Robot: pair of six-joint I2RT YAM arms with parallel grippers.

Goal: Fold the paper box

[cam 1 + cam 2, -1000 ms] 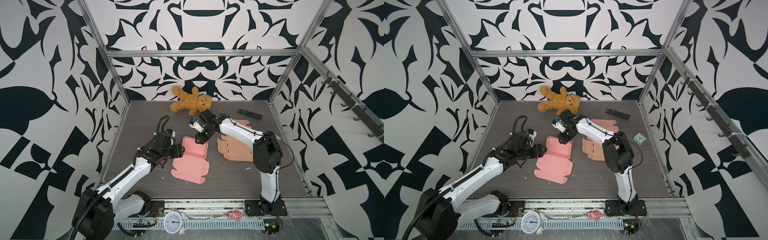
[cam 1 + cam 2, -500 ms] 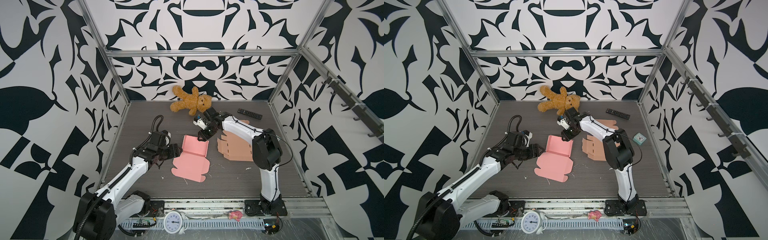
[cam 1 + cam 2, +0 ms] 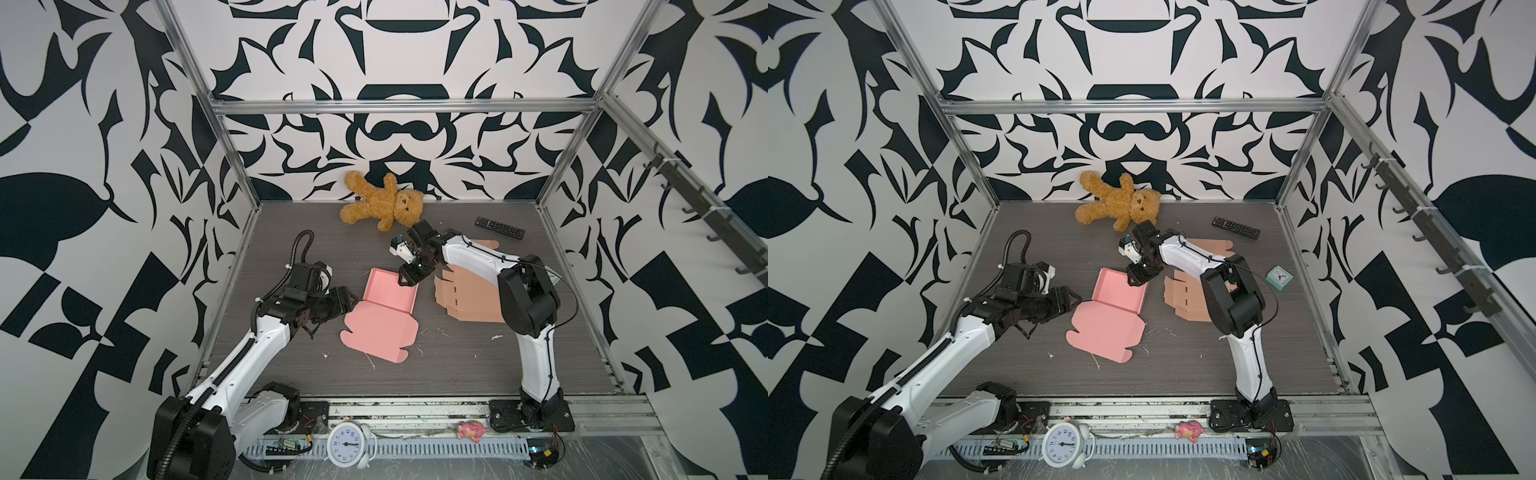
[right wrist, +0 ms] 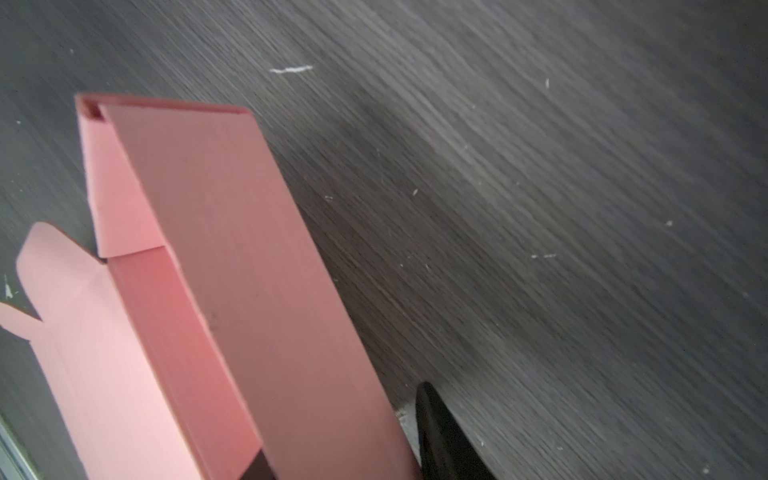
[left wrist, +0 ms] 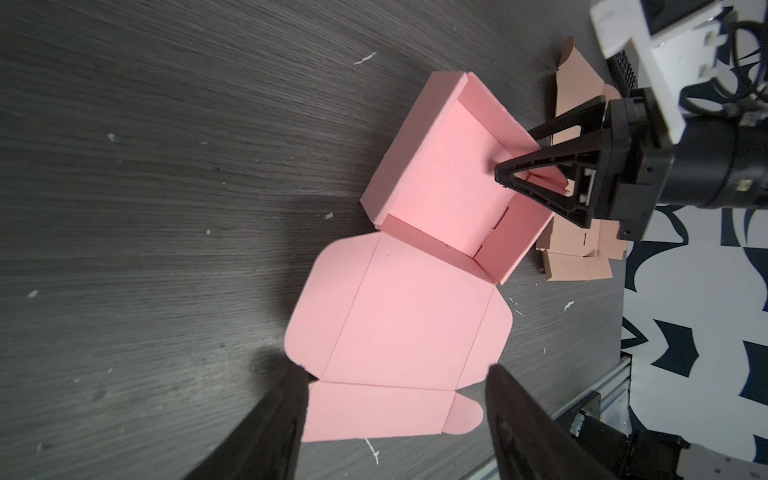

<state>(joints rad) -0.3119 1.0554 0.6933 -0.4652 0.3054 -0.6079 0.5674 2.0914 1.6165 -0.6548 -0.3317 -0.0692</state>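
Slippage worries me most. The pink paper box sits mid-counter in both top views, with its tray walls up and its lid lying flat toward the lower frame, and nothing pins it. My right jaws stand partly spread astride the tray's far wall near its right corner. The outer finger is just beside the wall, not yet pinching as far as I can see. If they close off-square, I judge the wall could crease, a tucked flap could spring out, or the light box could skid toward the brown cardboard blank just to its right.

My right arm reaches in from the right of the frame, wrist pitched down. My left arm stretches low from the lower left, its jaws spread wide and empty at the box's left edge.
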